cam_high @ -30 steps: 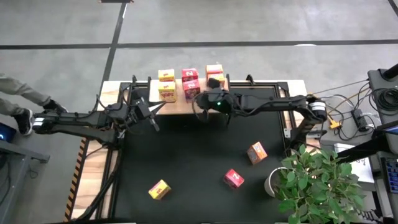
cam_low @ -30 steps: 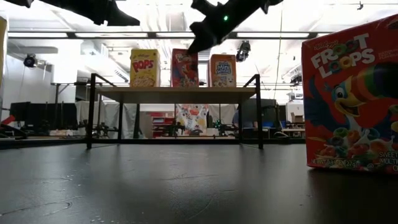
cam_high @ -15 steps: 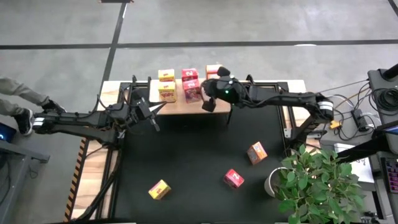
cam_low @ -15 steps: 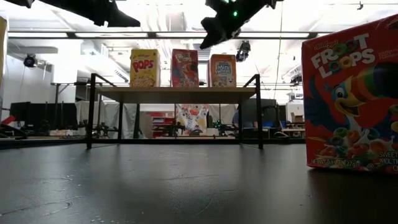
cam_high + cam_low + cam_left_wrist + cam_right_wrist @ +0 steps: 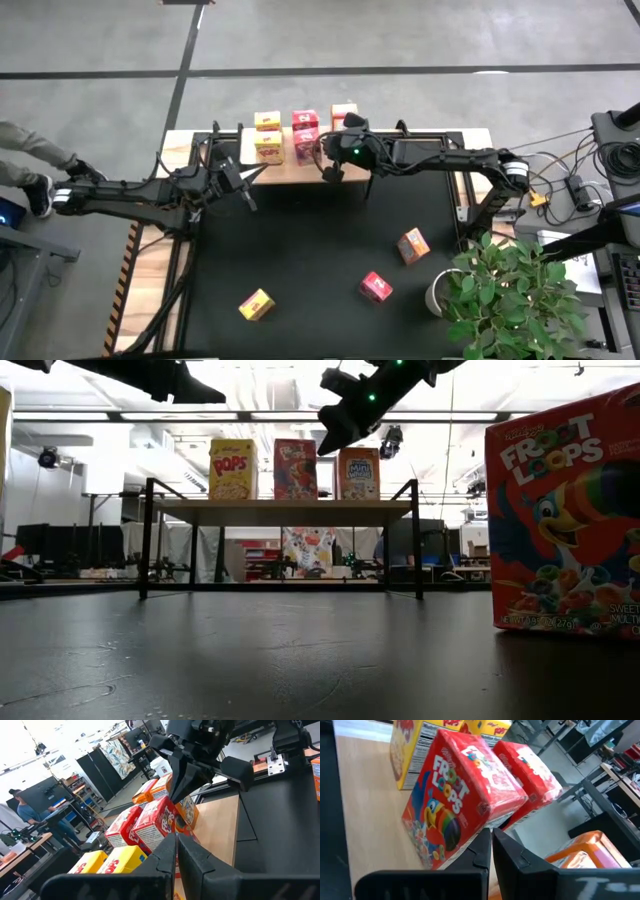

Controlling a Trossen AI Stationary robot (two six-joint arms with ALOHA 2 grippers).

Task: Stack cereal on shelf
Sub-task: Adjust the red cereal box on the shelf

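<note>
Cereal boxes (image 5: 303,136) on shelf (image 5: 345,160) | right pincer (image 5: 333,168) closed, empty (just beside red box (image 5: 462,795)) | risk: knocking row | left pincer (image 5: 248,186) closed, waiting.

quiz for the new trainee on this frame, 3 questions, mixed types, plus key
1. How many cereal boxes lie on the black mat?
2. True or false: the right claw holds a box.
3. Which box on the mat lies farthest toward the left arm's side? A orange, B yellow, C pink-red.

Key
1. Three: yellow box, pink-red box, orange box.
2. False: it is shut and empty, by the shelf.
3. B.
</note>
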